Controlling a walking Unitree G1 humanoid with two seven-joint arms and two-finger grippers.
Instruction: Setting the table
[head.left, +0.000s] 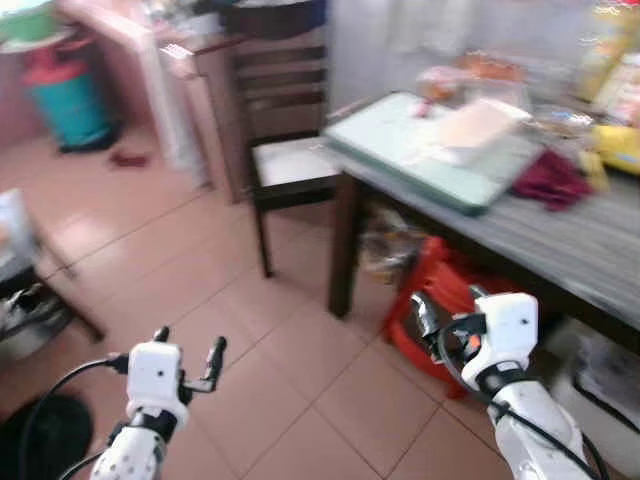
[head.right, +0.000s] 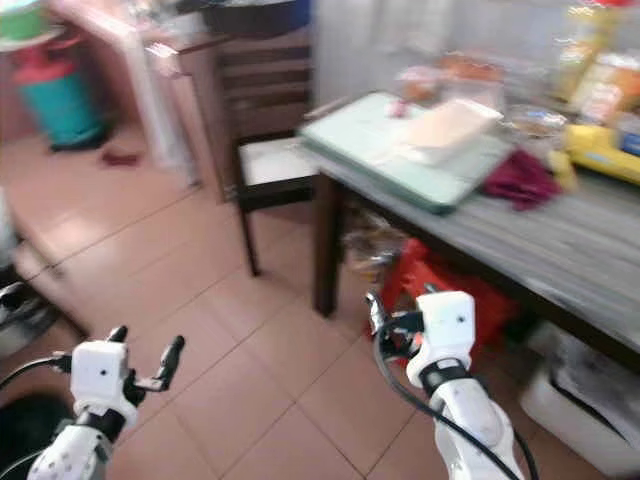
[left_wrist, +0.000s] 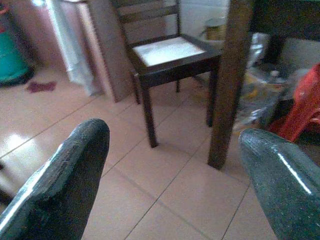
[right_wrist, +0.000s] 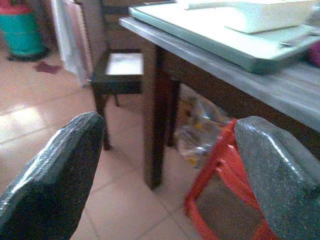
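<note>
While both my arms hang low and forward, head views put the wooden table at 2 o'clock, corner leg toward me. On it: a pale green tray at the near corner with a flat beige dish on top, a maroon cloth just beside the tray, and yellow packets further along at 3 o'clock. All blurred, so I can't identify any tableware beyond that. A dark wooden chair stands at 12 o'clock, just beside the table end. A red plastic stool sits under the table. A teal bin is well apart at 10 o'clock.

My left gripper is at 7 o'clock, fingers spread wide, empty. My right gripper is at 4 o'clock, in front of the red stool; the head views don't settle its finger state.

Left wrist view: both fingers wide apart, nothing between them, looking at the chair and the table leg over floor tiles.

Right wrist view: fingers wide apart, empty, looking at the tray edge, table leg and red stool.

Judgement: approach phase, nothing picked up.

Risks:
- Right arm is only a little above tabletop height, so closing in any lower could hit the table edge or stool.
- Tray is near the corner, so a bump could tip it off.
- Motion blur makes any grasp target unreliable now.
</note>
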